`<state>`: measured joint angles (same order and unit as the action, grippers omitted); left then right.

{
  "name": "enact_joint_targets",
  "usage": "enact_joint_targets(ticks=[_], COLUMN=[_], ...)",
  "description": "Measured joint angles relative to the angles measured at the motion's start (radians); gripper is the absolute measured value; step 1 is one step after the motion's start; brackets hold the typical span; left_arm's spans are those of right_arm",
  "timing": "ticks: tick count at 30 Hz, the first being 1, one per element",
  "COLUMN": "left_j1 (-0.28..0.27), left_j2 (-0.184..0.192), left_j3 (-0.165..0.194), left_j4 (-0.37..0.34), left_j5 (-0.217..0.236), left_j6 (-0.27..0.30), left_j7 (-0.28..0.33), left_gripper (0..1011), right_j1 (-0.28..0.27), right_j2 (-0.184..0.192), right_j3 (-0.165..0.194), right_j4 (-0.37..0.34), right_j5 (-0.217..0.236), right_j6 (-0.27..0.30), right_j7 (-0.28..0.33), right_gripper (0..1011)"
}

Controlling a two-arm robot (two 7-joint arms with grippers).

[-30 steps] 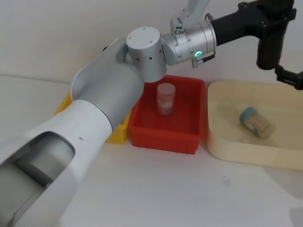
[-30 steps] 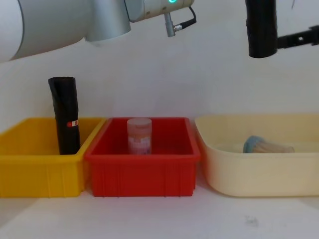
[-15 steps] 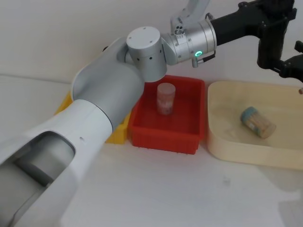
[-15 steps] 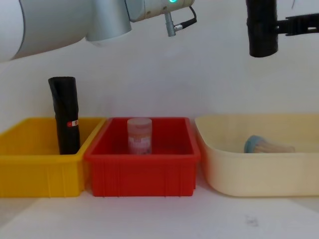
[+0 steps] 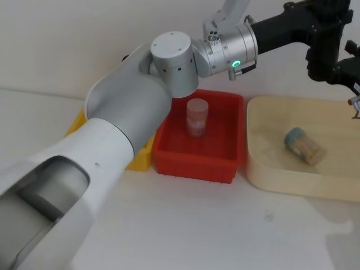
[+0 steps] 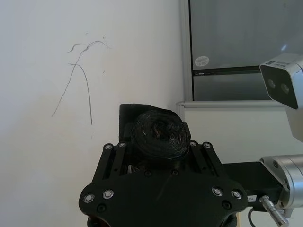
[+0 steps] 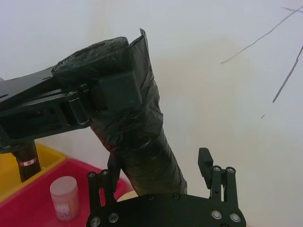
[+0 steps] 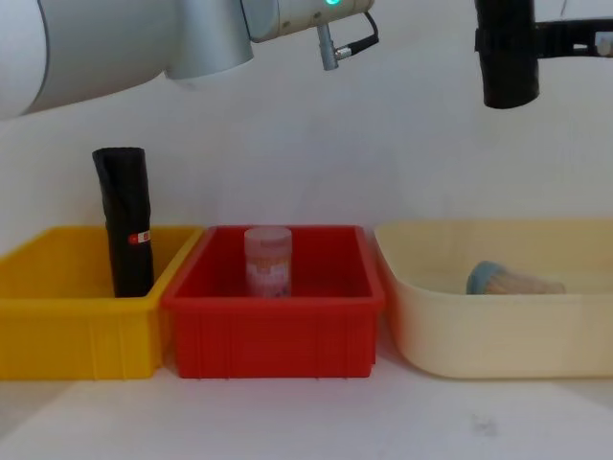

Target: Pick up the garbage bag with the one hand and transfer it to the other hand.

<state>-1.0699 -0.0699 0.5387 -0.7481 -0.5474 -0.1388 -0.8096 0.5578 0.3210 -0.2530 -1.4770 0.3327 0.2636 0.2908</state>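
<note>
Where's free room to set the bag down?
Bare tabletop in front of the yellow bin, red bin and cream tray. Tray floor beside the capped jar is open. Red bin holds a pink jar; yellow holds a labelled roll.

The garbage bag [image 8: 509, 57] hangs upright between the jaws of the left gripper [image 7: 97, 101], high above the beige tub [image 8: 498, 335]. The right gripper [image 7: 161, 187] sits just beneath, its jaws either side of the roll's lower end. Far below left, three bins stand side by side.
</note>
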Motion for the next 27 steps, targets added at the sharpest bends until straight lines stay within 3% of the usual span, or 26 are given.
enact_joint_targets(ticks=[14,27], left_j1=[0.000,0.000], left_j2=[0.000,0.000], left_j3=[0.000,0.000], left_j4=[0.000,0.000], left_j5=[0.000,0.000], left_j6=[0.000,0.000], left_j7=[0.000,0.000], left_gripper=[508,508], right_j1=[0.021,0.031], right_j2=[-0.020,-0.022], right_j3=[-0.018,-0.046], right_j4=[0.037,0.036], right_j5=[-0.001,-0.049], right_j6=[-0.049,-0.061], right_j7=[0.001,-0.007], right_gripper=[1000,1000])
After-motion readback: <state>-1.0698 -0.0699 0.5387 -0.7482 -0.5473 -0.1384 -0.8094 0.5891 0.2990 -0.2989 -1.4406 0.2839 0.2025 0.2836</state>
